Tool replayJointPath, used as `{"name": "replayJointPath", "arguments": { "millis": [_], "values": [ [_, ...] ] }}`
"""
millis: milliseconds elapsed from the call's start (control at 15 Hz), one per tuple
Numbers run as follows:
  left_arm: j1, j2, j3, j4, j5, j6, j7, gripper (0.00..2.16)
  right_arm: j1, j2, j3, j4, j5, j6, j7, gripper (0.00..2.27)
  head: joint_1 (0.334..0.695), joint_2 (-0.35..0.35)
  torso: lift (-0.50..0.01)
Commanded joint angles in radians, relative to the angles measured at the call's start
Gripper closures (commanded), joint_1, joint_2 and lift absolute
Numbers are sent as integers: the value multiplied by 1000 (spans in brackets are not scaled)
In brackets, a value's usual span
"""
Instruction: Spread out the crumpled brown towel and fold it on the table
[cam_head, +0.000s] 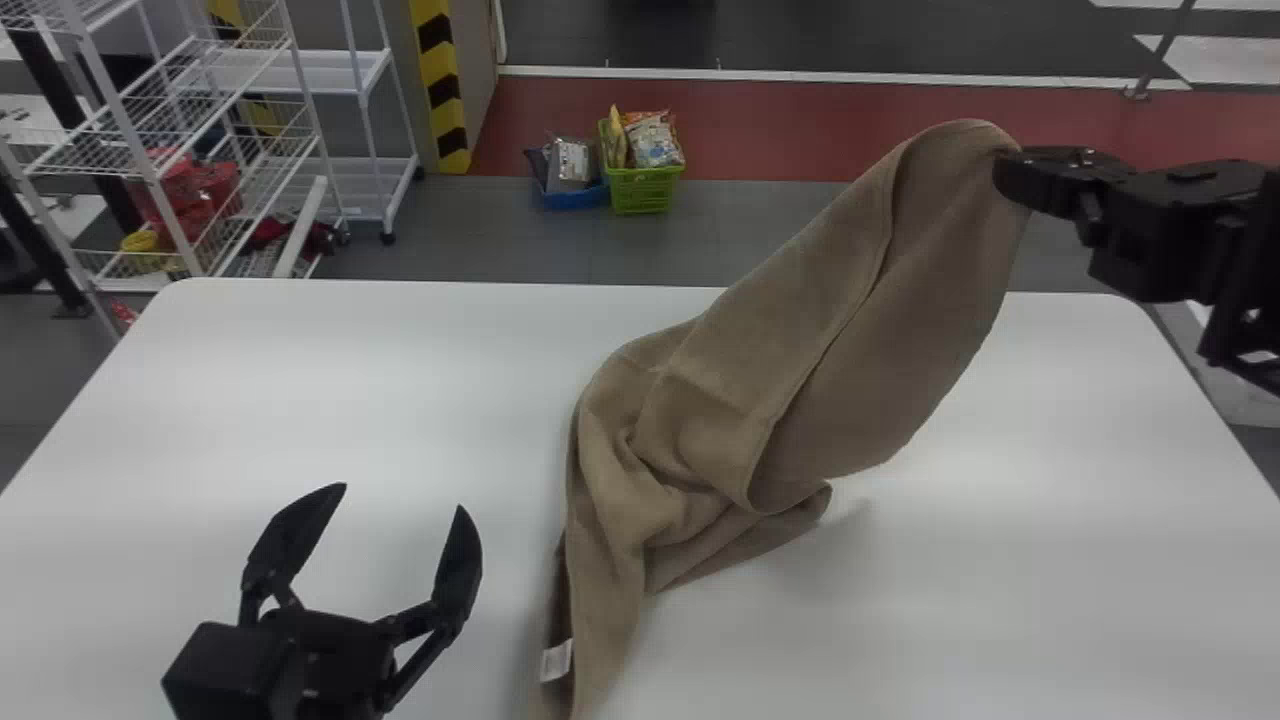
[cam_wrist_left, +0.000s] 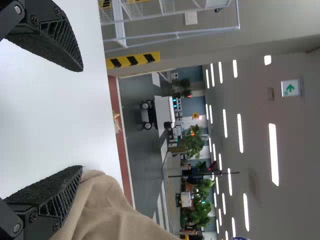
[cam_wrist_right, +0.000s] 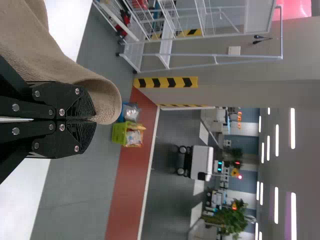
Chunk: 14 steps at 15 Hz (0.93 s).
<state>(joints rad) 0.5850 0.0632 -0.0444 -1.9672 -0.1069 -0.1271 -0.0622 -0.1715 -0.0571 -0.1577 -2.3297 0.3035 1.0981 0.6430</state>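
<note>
The brown towel (cam_head: 760, 400) hangs slantwise, its upper end held above the table's far right part and its lower folds resting on the table's middle, with a white tag near the front. My right gripper (cam_head: 1010, 175) is shut on the towel's raised end; in the right wrist view the same gripper (cam_wrist_right: 92, 120) pinches the edge of the towel (cam_wrist_right: 60, 55). To the left of the towel, my left gripper (cam_head: 385, 500) stands open over the table. In the left wrist view, the gripper (cam_wrist_left: 80, 117) has nothing between its fingers, and the towel (cam_wrist_left: 110, 215) lies beside one of them.
The white table (cam_head: 350, 390) spans the view. Beyond it on the floor stand a green basket (cam_head: 643, 188) and a blue tray (cam_head: 573, 195) with packets. White wire shelves (cam_head: 190, 150) stand at the back left.
</note>
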Motion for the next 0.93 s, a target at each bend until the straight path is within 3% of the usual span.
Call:
{"name": "replayJointPath", "arguments": {
  "millis": [0, 333, 733, 800, 867],
  "values": [
    [26, 4, -11, -32, -22, 44, -7, 130, -2, -18, -62, 49, -6, -114, -8, 1652, 695, -85, -127],
    [75, 27, -18, -93, -23, 80, -28, 134, -8, -58, -166, 159, -1, -231, -20, 1652, 695, -182, -127],
    [62, 29, -35, -91, -30, 80, -27, 134, 190, -47, -280, 184, 42, -504, -62, 1642, 695, -264, -127],
    [61, 29, -37, -90, -31, 83, -25, 134, 222, -47, -307, 205, 39, -540, -63, 1602, 695, -276, -127],
    [53, 29, -41, -88, -34, 90, -25, 134, 247, -44, -329, 237, 40, -583, -65, 1180, 695, -304, -127]
  ]
}}
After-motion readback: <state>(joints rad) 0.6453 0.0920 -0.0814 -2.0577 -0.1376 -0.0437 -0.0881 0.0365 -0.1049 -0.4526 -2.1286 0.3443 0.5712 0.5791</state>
